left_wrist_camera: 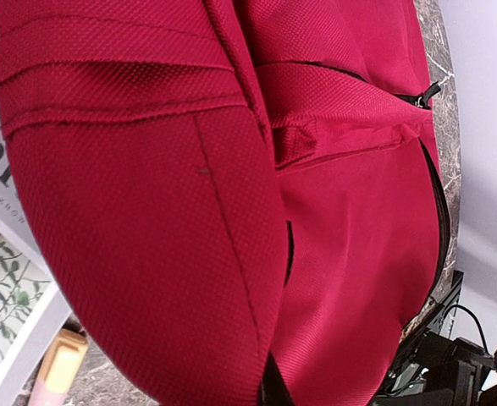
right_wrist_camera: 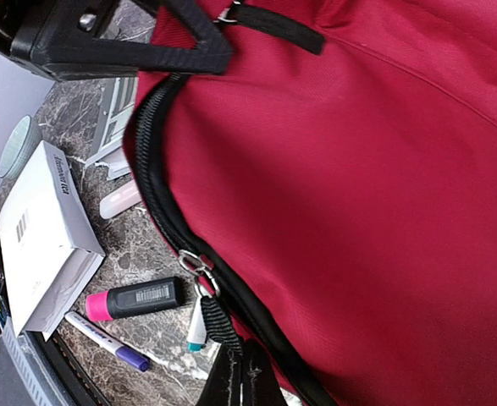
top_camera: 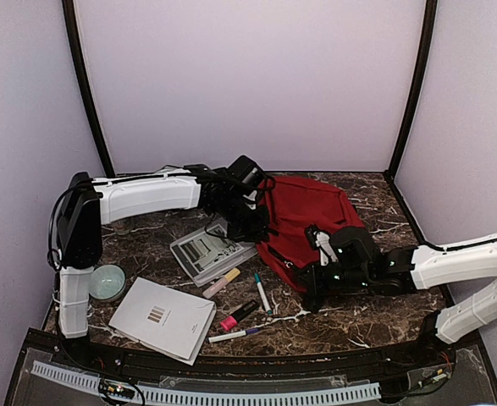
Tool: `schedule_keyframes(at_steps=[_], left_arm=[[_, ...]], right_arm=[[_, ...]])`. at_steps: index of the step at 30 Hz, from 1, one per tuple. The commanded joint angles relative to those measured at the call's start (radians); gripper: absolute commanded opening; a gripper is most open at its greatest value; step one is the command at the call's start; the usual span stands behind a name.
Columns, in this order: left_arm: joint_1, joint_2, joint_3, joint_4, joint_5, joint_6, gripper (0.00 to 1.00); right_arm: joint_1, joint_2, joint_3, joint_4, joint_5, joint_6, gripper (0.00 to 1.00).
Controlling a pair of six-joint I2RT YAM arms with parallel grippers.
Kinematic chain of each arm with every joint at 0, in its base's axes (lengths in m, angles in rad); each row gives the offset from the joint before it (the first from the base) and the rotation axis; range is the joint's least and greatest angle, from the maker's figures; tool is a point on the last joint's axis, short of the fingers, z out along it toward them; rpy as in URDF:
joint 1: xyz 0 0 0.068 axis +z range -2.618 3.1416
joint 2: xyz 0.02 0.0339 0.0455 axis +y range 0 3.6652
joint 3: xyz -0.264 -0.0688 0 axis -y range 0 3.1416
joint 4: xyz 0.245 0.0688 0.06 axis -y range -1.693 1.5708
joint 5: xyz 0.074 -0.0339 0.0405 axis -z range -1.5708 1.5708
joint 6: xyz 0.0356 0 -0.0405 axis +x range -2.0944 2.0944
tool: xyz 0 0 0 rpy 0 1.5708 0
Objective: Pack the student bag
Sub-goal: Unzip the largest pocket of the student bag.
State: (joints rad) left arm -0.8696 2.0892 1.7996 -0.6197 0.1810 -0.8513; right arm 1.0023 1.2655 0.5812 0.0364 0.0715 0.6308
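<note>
Red fabric of the student bag (top_camera: 320, 211) lay bunched on the table (top_camera: 375, 313) between the two pincers. The left pincer (top_camera: 252, 222) was clenched on the bag's edge, with the bag spreading away to its right. The right pincer (top_camera: 314, 239) was clenched as well, on the black cord of the zip pull (right_wrist_camera: 199, 275), the bag just beyond its tips. To that pincer's left lay a pink highlighter (top_camera: 235, 317) and, farther off, a white book (top_camera: 163, 317).
</note>
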Motion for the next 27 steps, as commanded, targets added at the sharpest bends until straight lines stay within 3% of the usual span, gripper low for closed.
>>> schedule_keyframes(at_steps=[1,12,21,27], left_arm=[[0.025,-0.121,-0.053,0.021,-0.049,0.022,0.0],[0.034,-0.214,-0.186,0.094,-0.021,0.015,0.0],[0.001,-0.244,-0.199,0.065,-0.051,0.103,0.0],[-0.021,-0.253,-0.18,0.029,-0.107,0.165,0.09]], right_arm=[[-0.002,-0.046,-0.012,-0.055,0.053,0.015,0.0],[-0.016,-0.262,-0.104,-0.062,0.111,0.061,0.0],[-0.018,-0.376,-0.145,0.038,0.025,0.051,0.0],[-0.043,-0.381,-0.212,0.189,-0.082,0.141,0.0]])
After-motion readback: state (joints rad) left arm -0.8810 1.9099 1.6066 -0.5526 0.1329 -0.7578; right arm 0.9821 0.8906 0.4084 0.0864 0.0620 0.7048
